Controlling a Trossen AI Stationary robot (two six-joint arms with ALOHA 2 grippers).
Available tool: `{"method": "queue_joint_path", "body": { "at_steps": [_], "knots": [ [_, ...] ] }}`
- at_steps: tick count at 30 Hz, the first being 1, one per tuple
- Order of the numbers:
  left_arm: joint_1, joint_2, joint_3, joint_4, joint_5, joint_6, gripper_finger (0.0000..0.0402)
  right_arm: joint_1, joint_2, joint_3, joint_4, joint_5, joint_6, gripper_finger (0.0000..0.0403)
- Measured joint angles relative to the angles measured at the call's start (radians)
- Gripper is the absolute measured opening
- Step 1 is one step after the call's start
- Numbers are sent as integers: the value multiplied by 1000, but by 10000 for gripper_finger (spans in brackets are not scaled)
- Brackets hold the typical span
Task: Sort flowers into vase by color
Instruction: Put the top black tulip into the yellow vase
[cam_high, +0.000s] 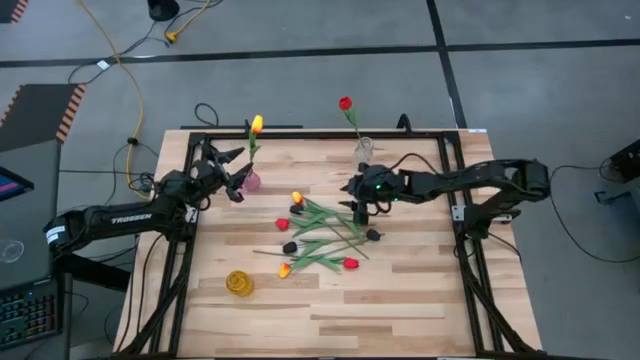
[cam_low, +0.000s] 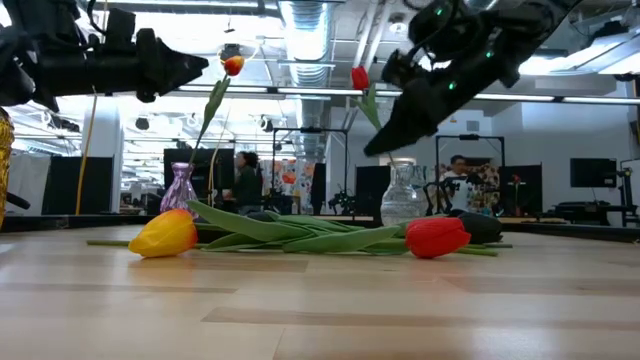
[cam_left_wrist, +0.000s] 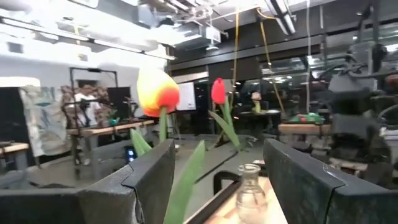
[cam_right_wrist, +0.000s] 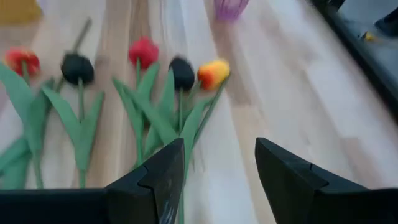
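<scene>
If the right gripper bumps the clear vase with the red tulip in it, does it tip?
Probably easy to tip: the clear vase looks small and narrow-necked, with a tall red tulip leaning out above it. Likely light, since it looks to hold only that tulip. On smooth wood it may slide first.

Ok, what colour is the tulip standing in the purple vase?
Yellow shading to orange, the tulip in the purple vase; left wrist view shows it best.

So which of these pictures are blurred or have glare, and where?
Left wrist view: the yellow-orange tulip close to the lens is soft, and ceiling lights flare white at the top. Right wrist view: the lying tulips and the purple vase are smeared. Low view: bright ceiling lamps behind, so the arms read as dark silhouettes. High view: even light, small detail only.
</scene>
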Motion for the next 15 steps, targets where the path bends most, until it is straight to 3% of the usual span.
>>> {"method": "queue_joint_path", "body": {
  "at_steps": [15],
  "knots": [
    [0, -16, 0, -155, 4, -27, 233, 0, 237, 1, 87, -1, 0, 223]
  ]
}}
